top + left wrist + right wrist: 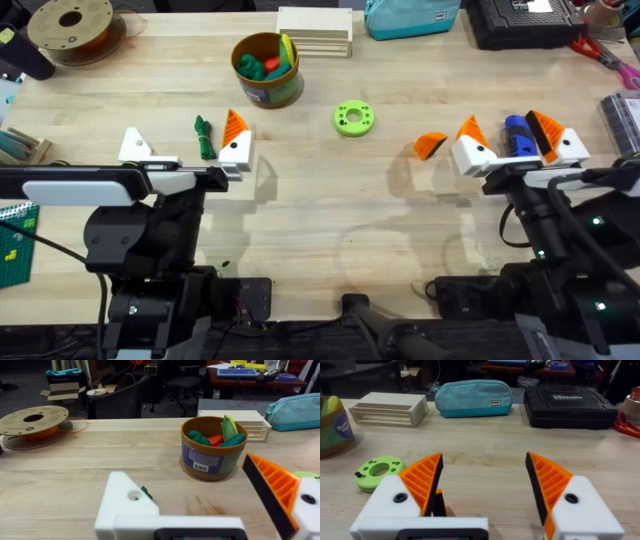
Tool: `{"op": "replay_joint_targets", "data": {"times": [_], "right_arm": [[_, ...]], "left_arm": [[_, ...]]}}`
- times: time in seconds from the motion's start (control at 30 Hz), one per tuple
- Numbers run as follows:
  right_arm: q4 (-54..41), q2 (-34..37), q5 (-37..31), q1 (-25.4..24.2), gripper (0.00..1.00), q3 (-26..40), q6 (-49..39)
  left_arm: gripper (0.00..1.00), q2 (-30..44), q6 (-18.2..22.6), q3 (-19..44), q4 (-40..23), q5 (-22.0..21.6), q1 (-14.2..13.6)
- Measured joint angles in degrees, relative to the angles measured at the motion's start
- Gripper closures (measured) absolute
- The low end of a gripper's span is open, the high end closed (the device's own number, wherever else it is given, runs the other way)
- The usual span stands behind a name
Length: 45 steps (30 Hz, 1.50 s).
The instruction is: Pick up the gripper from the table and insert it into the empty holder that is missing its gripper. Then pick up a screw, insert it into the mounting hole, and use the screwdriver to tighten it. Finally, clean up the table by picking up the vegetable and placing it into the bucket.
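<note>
On the pale plank counter (320, 200), the loose orange gripper (431, 146) lies right of centre, just left of the right pincer (510, 140) and apart from it. That pincer stands wide and holds nothing, both orange ribbed pads in place on their white mounts; the blue screwdriver (517, 135) lies on the counter between its two fingers in the overhead view.

At the left, the left pincer (185, 148) is also spread wide and empty. One of its mounts carries an orange pad, while the other, the bare white holder (133, 145), has none, its mounting hole plain in the left wrist view (134, 495). The dark green vegetable (204, 137) lies between these two fingers, nearer the padded one.

Farther back, the bucket (267, 70) stands already filled with green, yellow and orange toy pieces; its side label carries a barcode (200, 467), the rest of the print too small to read. A flat bright green ring (353, 118) lies near the middle. Along the far edge sit a brown filament spool (70, 24), a slatted wooden box (315, 30), a teal pouch (473, 397) with a small unreadable tag, and a black case (568, 406) with embossed lettering that cannot be read.
</note>
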State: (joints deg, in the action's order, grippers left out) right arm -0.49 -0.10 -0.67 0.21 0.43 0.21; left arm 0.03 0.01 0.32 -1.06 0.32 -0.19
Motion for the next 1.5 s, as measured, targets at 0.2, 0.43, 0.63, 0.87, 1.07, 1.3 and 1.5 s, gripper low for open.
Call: {"op": "replay_joint_targets", "data": {"times": [0.2,0.43,0.63,0.87,1.07,1.3,1.5], "right_arm": [[-0.39,0.0,0.0,0.0,0.035,0.02,0.0],[-0.28,0.0,-0.07,0.0,0.036,0.02,0.02],[-6.8,0.63,0.11,0.0,0.036,3.66,1.82],[-24.69,9.73,0.32,0.0,0.036,24.55,2.63],[-40.54,21.81,0.39,0.0,0.036,43.38,2.8],[-45.21,30.59,1.06,0.0,0.036,48.94,2.8],[-45.18,30.58,1.68,0.0,0.036,48.94,2.8]], "left_arm": [[0.015,0.02,0.0,0.0,-0.13,0.0,0.0],[0.015,0.0,0.01,0.17,1.21,-0.01,0.0],[0.013,1.12,0.05,8.55,-13.38,-0.18,0.0],[0.014,14.44,0.18,35.39,-35.86,-2.86,0.0],[0.014,30.56,0.24,51.58,-46.95,-3.19,0.0],[0.05,40.34,0.16,54.94,-47.96,-1.2,0.0],[0.806,40.9,0.82,54.93,-47.59,-1.08,0.0]]}}
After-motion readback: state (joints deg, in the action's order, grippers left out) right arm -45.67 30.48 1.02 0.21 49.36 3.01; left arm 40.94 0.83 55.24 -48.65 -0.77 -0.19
